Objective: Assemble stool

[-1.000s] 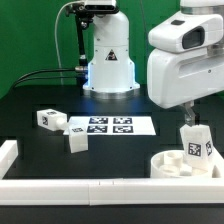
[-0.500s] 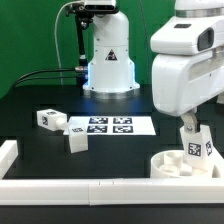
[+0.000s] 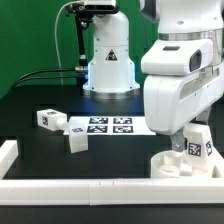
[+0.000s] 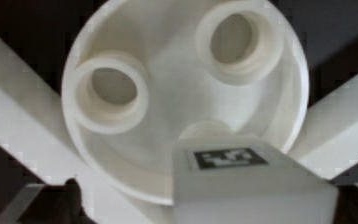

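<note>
One short white block leg (image 3: pixel 196 148) bearing a black-and-white tag stands in the round white disc seat (image 3: pixel 168 166), at the desk's near edge, by the corner on the exterior view's right; long axis vertical, tagged face toward the exterior camera, lower end in the seat.

Seat flat; two empty round sockets (image 4: pixel 108 92) face up.

Over the last second the white arm (image 3: pixel 185 75) has dropped and swung toward the exterior view's left; leg unmoved; probably being seated or twisted home.

Gripper (image 4: pixel 208 165) straddles the leg, fingers (image 4: pixel 16 90) either side; jaws open, so the leg is not clamped.

Mid-desk: a spare leg (image 3: pixel 47 119) and a second spare leg (image 3: pixel 77 141) beside the marker board (image 3: pixel 105 126).
</note>
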Motion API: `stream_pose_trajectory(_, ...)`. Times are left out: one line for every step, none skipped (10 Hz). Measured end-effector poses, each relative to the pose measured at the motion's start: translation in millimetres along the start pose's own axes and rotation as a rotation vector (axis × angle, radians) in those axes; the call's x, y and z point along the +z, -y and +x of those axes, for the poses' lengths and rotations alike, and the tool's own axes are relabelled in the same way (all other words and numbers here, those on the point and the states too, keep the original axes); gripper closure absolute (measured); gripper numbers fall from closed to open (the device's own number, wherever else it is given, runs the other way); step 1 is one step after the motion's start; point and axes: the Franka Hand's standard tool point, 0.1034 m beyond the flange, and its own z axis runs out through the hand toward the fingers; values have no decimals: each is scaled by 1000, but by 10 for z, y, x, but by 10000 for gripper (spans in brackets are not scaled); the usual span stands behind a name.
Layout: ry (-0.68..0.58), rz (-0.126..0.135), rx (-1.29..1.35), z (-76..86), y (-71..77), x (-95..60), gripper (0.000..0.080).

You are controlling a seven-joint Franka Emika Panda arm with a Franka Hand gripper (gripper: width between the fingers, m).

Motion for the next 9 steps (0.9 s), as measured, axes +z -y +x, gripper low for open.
stream_pose_trajectory(0,0,23,-3,-1,2,406)
stream_pose_trajectory(0,2,78,-4,1,5,406)
stream_pose_trajectory(0,2,169,-4,2,6,466)
stream_pose_trajectory(0,2,236,-4,2,7,466)
stream_pose_trajectory(-1,4,354,15,8,-3,466)
stream_pose_trajectory(-5,3,487,64,12,-29,466)
stream_pose_trajectory(-9,8,649,90,35,-29,466)
stream_pose_trajectory(-11,23,851,105,71,-17,466)
stream_pose_trajectory(-8,25,970,120,92,-15,466)
